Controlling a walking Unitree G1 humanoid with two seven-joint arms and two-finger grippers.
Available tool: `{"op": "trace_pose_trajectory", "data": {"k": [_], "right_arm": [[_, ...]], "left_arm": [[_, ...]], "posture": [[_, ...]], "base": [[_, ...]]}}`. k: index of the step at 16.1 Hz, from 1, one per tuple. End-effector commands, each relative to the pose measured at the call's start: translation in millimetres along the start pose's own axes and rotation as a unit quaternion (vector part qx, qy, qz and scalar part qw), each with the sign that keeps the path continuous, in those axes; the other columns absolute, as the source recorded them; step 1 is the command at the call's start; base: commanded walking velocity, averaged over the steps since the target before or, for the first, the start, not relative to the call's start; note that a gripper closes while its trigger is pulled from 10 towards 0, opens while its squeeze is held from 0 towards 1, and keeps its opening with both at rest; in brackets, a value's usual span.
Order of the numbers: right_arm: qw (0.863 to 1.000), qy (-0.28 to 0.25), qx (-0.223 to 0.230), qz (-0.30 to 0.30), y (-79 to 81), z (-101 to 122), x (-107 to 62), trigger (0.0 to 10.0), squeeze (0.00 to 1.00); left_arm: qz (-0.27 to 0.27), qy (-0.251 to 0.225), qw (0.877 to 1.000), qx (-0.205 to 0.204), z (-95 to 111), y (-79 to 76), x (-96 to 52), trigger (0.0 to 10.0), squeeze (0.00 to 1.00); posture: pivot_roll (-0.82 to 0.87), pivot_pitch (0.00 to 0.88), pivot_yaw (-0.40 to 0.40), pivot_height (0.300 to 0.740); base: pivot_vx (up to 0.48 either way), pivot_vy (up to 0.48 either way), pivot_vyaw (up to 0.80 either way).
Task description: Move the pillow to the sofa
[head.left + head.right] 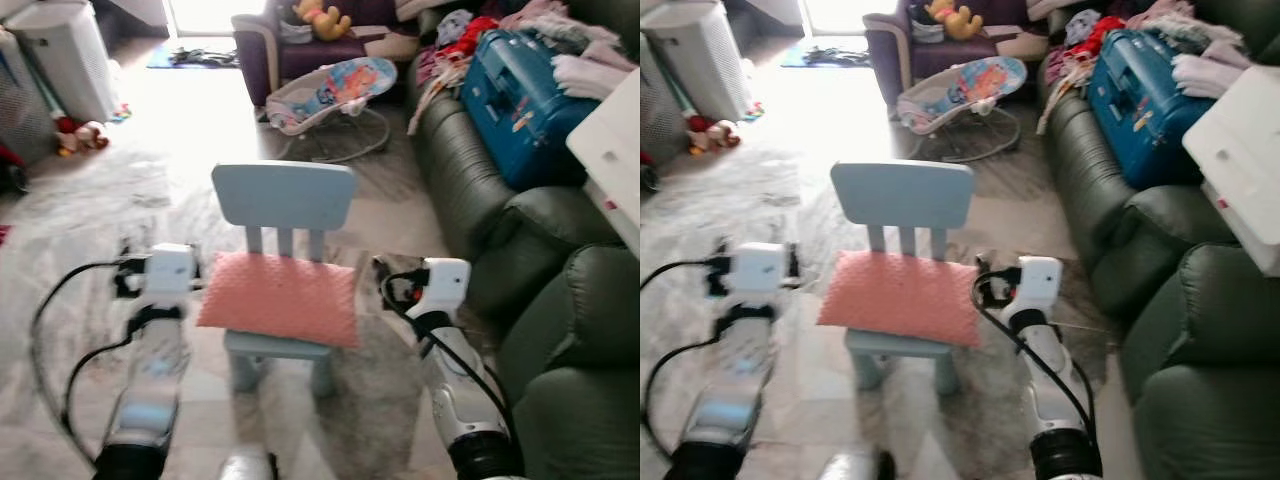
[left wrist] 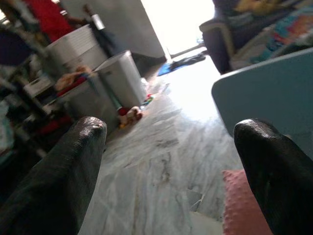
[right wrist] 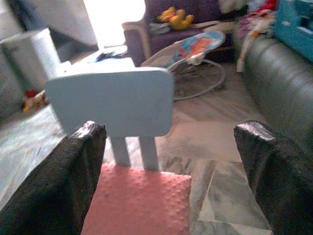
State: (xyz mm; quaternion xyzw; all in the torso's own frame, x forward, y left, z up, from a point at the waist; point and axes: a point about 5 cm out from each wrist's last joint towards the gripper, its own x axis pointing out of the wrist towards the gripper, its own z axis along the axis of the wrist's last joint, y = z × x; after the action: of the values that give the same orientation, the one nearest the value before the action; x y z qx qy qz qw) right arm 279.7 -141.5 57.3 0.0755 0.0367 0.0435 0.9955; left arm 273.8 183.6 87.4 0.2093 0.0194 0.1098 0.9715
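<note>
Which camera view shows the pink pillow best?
The left eye view shows it best: the whole pink pillow lies on the seat of the light blue chair, between both grippers. The right eye view shows the same. The right wrist view shows its far half between open fingers; the left wrist view only a corner.

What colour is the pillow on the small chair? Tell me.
Salmon pink with a fine dotted texture; the pillow shows best in the right wrist view, lying on the pale blue chair.

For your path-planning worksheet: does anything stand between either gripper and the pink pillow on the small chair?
Nothing visible does. The pillow lies on the blue chair, with the open left gripper and open right gripper flanking it, only bare floor between.
</note>
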Motion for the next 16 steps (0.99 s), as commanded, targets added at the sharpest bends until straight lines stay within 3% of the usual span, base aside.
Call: {"op": "trace_pose_trajectory", "data": {"k": [1, 4, 6, 8, 11, 14, 16], "right_arm": [[1.000, -0.011, 0.003, -0.022, -6.8, 1, -3.5, 10.0, 0.00], [0.999, -0.014, -0.001, -0.036, -11.2, 1, -8.0, 10.0, 0.00], [0.999, -0.009, -0.012, -0.028, -11.7, 0, -10.0, 10.0, 0.00], [1.000, -0.008, -0.023, -0.003, -8.9, 2, -8.2, 10.0, 0.00], [1.000, -0.013, -0.021, 0.001, -8.1, 5, -3.9, 10.0, 0.00], [1.000, -0.013, -0.019, 0.007, -5.0, 6, -0.2, 10.0, 0.00], [1.000, -0.012, -0.019, 0.010, -4.8, 6, -0.8, 10.0, 0.00]], "left_arm": [[-0.023, -0.008, 1.000, 0.009, 5, -7.8, 3.0, 10.0, 0.00], [-0.041, -0.016, 0.999, 0.015, 9, -15.3, 8.2, 10.0, 0.00], [-0.034, 0.006, 0.999, -0.007, 2, -15.2, 7.7, 10.0, 0.00], [-0.017, 0.035, 0.999, -0.015, -7, -17.0, 2.6, 10.0, 0.00], [-0.012, 0.036, 0.999, -0.016, -7, -18.3, 0.4, 10.0, 0.00], [-0.006, 0.029, 0.999, -0.013, -7, -14.7, 2.0, 10.0, 0.00], [-0.015, 0.018, 1.000, -0.011, -5, -15.1, 1.8, 10.0, 0.00]], "posture": [[0.05, 0.000, 0.067, 0.740], [0.02, 0.000, 0.081, 0.740], [0.02, 0.000, 0.061, 0.740], [0.02, 0.000, 0.041, 0.740], [0.04, 0.000, 0.019, 0.740], [0.05, 0.000, 0.010, 0.740], [0.05, 0.000, 0.003, 0.740]], "base": [[0.000, 0.000, 0.00], [0.000, 0.000, 0.00], [0.000, 0.000, 0.00], [0.000, 0.446, 0.40], [0.000, 0.480, 0.79], [0.000, 0.480, 0.00], [0.000, 0.000, 0.00]]}}
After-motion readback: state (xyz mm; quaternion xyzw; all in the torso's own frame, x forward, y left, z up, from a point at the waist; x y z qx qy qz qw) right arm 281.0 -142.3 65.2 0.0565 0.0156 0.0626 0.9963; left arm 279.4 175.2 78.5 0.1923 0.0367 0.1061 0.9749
